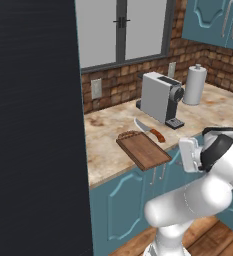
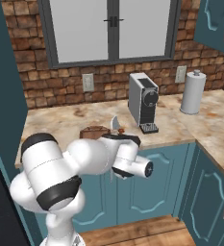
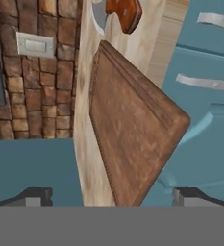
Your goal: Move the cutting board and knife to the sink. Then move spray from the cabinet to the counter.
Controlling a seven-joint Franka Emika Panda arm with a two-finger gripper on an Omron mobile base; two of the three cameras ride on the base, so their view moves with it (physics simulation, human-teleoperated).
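The dark brown cutting board [image 1: 143, 149] lies on the beige counter [image 1: 108, 125], its near end jutting past the counter's front edge. Just behind it rests the knife [image 1: 150, 130], silver blade and reddish handle. In the hand view the board [image 3: 132, 139] runs up the middle and the knife handle [image 3: 125, 12] pokes in at the top. My gripper [image 3: 114, 197] is open, level with the board's overhanging end, its fingertips [image 3: 34, 196] wide on either side and touching nothing. My arm covers part of the board [image 2: 94, 131] in the right base view only. The teal wall cabinet [image 1: 213, 20] is shut. Spray and sink are out of view.
A grey coffee machine [image 1: 160, 97] stands behind the knife, with a paper towel roll [image 1: 195, 85] to its right. A tall dark panel [image 1: 33, 125] walls off the left. Teal base cabinet doors with metal handles [image 3: 214, 81] sit under the counter edge.
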